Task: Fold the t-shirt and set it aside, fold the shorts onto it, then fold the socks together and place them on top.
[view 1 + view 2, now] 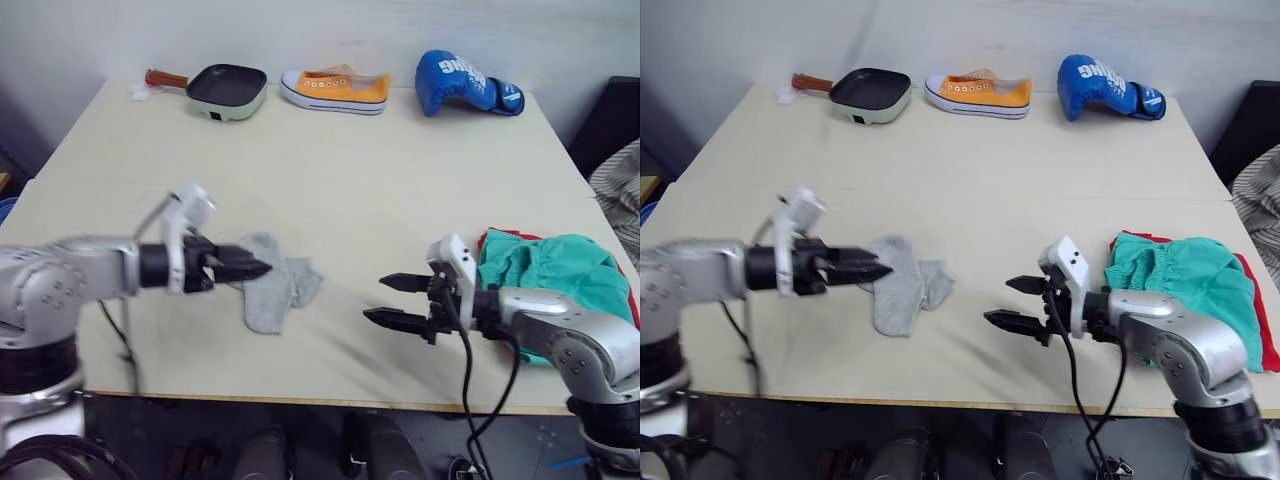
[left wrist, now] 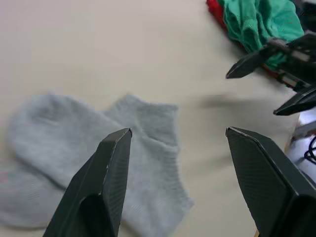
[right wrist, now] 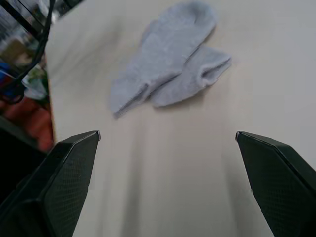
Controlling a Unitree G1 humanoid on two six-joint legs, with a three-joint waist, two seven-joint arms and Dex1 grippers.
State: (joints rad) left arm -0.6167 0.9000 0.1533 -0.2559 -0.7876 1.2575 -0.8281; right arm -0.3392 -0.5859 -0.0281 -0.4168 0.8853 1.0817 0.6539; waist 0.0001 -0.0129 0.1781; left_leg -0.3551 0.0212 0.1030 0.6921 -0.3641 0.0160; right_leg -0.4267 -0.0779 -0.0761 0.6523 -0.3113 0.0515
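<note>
The socks (image 1: 272,288) lie on the desk (image 1: 340,180) at lower left of centre in the head views, two light grey ankle socks overlapping each other. Their long axis runs from upper left to lower right at a slant, one sock reaching down toward the near edge, the other's cuff pointing right toward the middle of the desk.

The left gripper (image 1: 250,267) comes in from the left of the frame and sits over the upper left end of the socks. In its wrist view the jaws stand wide apart above the grey cloth, holding nothing.

The right gripper (image 1: 400,302) hangs at lower right of centre, well apart from the socks, its jaws spread wide and empty, pointing left toward them.

At the right edge of the frame the shorts (image 1: 555,275) sit bunched on top of the t-shirt (image 1: 497,236), of which a thin red rim shows along the upper left and right of the pile.

Along the far edge, at the top of the frame, stand a small frying pan (image 1: 226,89), an orange sneaker (image 1: 335,91) and a blue boxing glove (image 1: 462,83).
</note>
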